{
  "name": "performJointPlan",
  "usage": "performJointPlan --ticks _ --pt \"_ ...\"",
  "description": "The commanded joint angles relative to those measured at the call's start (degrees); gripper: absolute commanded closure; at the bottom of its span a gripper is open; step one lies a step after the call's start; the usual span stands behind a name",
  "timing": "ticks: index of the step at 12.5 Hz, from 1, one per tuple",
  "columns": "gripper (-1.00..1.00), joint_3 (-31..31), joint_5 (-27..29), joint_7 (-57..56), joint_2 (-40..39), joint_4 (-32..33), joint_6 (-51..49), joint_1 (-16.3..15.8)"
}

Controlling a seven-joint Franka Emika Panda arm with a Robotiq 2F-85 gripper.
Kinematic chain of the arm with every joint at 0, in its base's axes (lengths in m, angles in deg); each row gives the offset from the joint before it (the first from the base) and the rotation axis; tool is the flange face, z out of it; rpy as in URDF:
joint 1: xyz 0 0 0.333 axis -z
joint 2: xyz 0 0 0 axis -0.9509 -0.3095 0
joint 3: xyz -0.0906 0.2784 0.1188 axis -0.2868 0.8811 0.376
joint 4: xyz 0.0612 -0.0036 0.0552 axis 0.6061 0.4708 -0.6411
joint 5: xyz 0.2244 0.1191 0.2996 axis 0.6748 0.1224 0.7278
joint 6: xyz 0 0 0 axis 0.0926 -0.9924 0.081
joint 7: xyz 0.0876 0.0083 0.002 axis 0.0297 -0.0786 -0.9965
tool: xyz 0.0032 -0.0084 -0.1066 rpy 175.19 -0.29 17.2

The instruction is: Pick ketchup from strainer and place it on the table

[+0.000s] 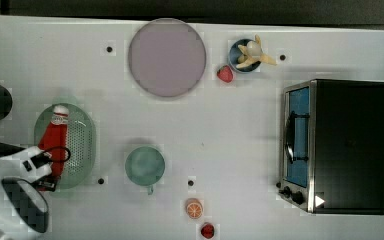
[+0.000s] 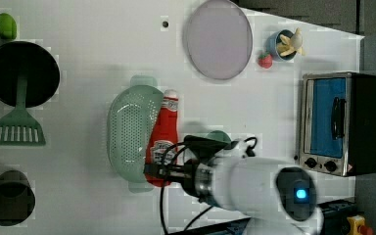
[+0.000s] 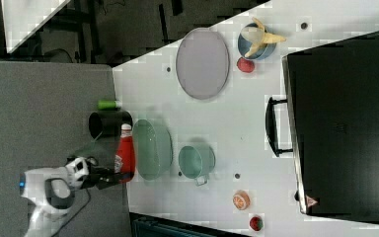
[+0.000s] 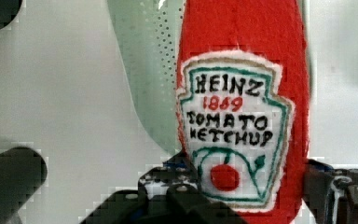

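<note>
The ketchup [image 1: 55, 132] is a red bottle with a white cap and a Heinz label. It hangs over the pale green strainer [image 1: 82, 145], off toward the top view's left, cap toward the far side. My gripper [image 1: 53, 166] is shut on the bottle's base end. In the wrist view the dark fingers [image 4: 168, 189] sit on both sides of the ketchup [image 4: 242, 46], with the strainer [image 4: 149, 70] behind it. The right view shows the ketchup [image 3: 125, 150] beside the strainer [image 3: 153, 148], held by the gripper [image 3: 118, 176]. The white table [image 1: 240, 130] spreads around them.
A teal cup [image 1: 145, 166] stands just to the top view's right of the strainer. Farther off are a grey-lilac plate [image 1: 166, 57], a strawberry [image 1: 225, 74], a blue bowl with a banana [image 1: 247, 55], a toaster oven [image 1: 340, 146] and an orange slice [image 1: 194, 208]. A black pan [image 2: 22, 73] holds a green spatula [image 2: 17, 129].
</note>
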State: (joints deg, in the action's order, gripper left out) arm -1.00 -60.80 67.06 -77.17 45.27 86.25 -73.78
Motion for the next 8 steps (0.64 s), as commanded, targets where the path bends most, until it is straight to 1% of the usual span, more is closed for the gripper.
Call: performJointPlan --ticks 1,5,8 --pt "-0.22 -1.8 1.6 -10.2 3.1 -4.2 -6.6 3.7" --pt "-0.22 -6.8 1.7 -17.9 5.4 -10.2 -15.3 6.9" --pt "-0.22 -11.7 1.7 -20.1 5.7 -13.0 -16.2 8.5"
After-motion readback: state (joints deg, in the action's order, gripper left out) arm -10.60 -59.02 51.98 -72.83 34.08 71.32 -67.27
